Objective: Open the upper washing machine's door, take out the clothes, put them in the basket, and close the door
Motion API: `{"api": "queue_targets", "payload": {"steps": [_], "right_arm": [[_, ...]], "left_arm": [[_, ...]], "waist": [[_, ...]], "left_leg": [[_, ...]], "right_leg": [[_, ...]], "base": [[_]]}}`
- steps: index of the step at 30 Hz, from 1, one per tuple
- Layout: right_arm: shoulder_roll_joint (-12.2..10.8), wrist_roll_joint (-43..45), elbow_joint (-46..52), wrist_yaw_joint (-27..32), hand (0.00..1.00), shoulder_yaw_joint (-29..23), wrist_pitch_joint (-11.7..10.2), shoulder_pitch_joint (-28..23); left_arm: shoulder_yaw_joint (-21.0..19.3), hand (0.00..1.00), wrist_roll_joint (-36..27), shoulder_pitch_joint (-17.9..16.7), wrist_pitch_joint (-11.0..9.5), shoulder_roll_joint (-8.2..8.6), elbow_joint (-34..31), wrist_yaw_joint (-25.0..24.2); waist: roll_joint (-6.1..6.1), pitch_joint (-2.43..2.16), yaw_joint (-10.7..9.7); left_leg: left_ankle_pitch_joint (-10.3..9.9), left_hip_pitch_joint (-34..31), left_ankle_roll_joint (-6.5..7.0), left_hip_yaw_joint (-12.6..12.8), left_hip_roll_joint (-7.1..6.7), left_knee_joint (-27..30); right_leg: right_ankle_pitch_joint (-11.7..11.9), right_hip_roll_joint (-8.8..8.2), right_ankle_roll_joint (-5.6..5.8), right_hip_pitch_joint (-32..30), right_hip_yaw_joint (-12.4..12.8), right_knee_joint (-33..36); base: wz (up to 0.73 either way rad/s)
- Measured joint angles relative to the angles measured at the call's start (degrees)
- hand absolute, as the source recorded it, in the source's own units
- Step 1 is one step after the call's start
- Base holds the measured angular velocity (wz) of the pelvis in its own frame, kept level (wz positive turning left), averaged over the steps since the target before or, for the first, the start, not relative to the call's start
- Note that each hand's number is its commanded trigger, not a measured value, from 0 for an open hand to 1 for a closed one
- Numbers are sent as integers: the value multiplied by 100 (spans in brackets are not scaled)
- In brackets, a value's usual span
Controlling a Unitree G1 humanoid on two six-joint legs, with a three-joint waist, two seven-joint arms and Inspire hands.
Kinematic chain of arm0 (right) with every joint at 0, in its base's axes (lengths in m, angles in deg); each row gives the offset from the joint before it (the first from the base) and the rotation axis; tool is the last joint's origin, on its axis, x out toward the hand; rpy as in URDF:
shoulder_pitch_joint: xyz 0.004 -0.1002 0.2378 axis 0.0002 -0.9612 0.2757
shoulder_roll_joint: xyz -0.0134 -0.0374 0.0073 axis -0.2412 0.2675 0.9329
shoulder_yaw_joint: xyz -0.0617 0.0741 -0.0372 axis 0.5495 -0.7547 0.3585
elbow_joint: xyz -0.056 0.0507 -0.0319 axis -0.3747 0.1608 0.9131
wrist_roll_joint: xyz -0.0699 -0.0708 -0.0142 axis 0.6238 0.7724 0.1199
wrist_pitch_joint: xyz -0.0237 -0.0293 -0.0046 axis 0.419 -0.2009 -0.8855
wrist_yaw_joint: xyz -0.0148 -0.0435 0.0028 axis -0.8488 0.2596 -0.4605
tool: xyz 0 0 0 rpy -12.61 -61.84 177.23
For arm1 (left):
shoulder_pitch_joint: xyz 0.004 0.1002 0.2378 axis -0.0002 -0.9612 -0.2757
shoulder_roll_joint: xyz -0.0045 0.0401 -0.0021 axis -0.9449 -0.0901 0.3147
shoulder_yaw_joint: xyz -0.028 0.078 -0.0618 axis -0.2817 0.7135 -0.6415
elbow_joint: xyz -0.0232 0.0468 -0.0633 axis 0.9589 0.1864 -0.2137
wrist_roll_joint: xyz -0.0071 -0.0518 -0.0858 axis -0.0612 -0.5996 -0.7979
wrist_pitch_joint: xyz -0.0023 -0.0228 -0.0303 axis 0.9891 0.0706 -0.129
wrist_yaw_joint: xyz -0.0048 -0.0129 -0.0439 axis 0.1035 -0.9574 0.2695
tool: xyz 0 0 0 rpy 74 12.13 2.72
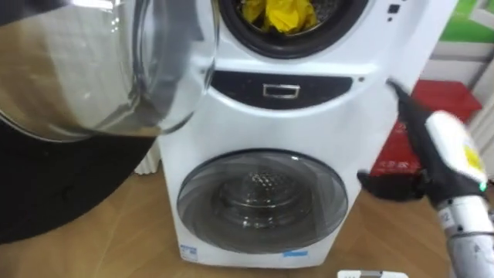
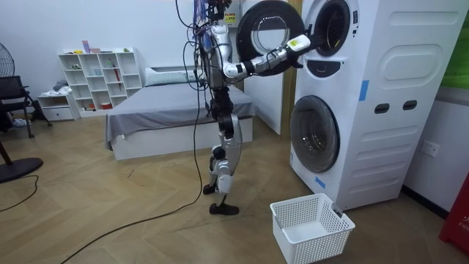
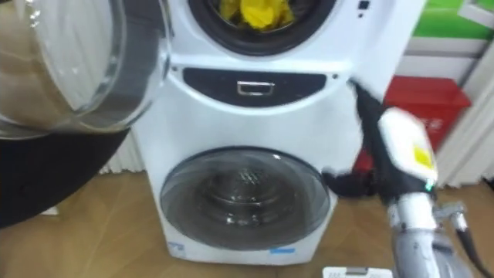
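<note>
The right robot hand (image 1: pixel 446 150) is hovering in front of the washing machine (image 1: pixel 340 116), off the right edge of its lower door (image 1: pixel 262 201) and a little below the dark panel (image 1: pixel 282 90); its fingers are standing straight and spread, the thumb (image 1: pixel 380 186) is sticking out sideways, and it is holding nothing; in the room view the arm is reaching up towards the upper drum.

The yellow clothes (image 1: pixel 282 14) are lying bunched inside that upper drum, just behind its front rim; the upper door (image 1: pixel 93 69) is hanging swung open to the robot's left, so the mouth is standing clear; a white basket (image 2: pixel 311 227) is sitting on the floor near the machine's lower front corner.

The step in hand appears to be the reach. The robot hand is sitting lower than the opening, so doing it well probably means lifting over the bottom rim and going straight in; keeping the fingers open until they are around a thick fold; then closing firmly and drawing out level, steering clear of the rim and the open door.
</note>
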Motion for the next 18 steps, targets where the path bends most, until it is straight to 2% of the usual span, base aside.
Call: {"api": "queue_targets", "payload": {"steps": [3,5,9,12,14,18], "right_arm": [[0,-2,1,120,0,-23,-2,342],[0,-26,1,128,0,-22,-2,463],[0,9,1,126,0,-20,1,573],[0,83,2,94,0,51,38,804],[2,76,2,77,0,183,150,877],[3,76,3,-120,0,477,208,970]], "left_arm": [[1,0,-11,-42,0,-19,-5,60],[8,0,-26,-50,0,-25,-2,106],[3,0,3,-70,1,-24,-3,110],[2,0,16,-108,13,-26,-2,108],[7,0,13,-115,40,-28,1,107],[14,0,11,-114,55,-28,8,105]], "waist": [[-85,3,3],[-92,27,25],[-105,20,100],[-65,46,138],[-68,43,170],[-86,32,243]], "left_leg": [[0,19,0,-8,0,1],[0,17,0,-8,2,1],[0,5,0,-3,5,3],[0,-49,0,2,10,6],[0,-76,0,-3,17,20],[0,-65,0,-11,20,31]], "right_leg": [[1,2,1,-1,-2,-10],[0,5,1,0,6,-12],[0,3,1,-10,2,-4],[1,5,0,-85,-5,26],[1,10,-1,-94,-9,54],[0,9,-2,-96,-16,81]], "base": [[1],[4],[2],[-2],[0],[2]]}}
